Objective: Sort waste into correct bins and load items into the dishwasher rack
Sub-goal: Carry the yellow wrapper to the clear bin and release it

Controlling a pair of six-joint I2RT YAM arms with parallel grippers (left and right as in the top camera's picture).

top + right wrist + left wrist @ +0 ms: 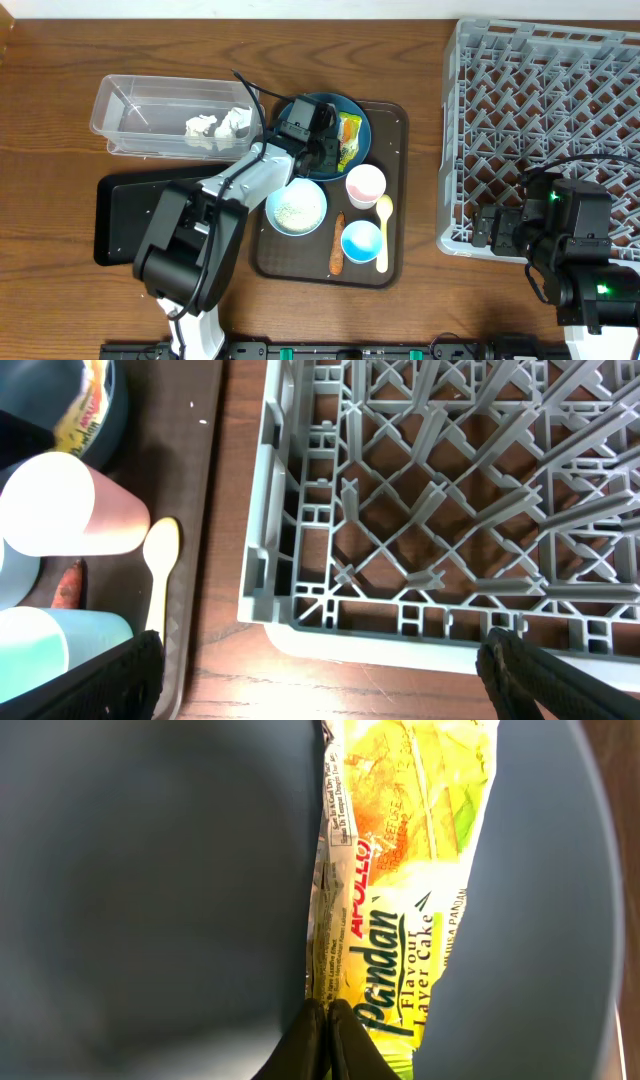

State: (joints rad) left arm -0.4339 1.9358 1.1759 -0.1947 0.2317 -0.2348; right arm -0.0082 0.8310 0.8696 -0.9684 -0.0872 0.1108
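Note:
My left gripper (326, 1010) is shut, its tips pinching the left seam of the green-orange wrapper (400, 880), which lies on the dark blue plate (312, 108). Below the plate on the brown tray are a pale bowl (296, 207) holding rice, a pinkish cup (365, 184), a blue cup (361, 240), a yellow spoon (384, 230) and a carrot-like stick (337, 245). Crumpled white paper (218, 127) sits in the clear tub (150, 105). My right gripper (320, 670) hangs open over the grey rack (450, 490), holding nothing.
The black tray (125, 215) lies left of the brown serving tray (395, 270), partly under my left arm. The rack (545, 120) fills the right side of the table. Its near corner is below my right fingers.

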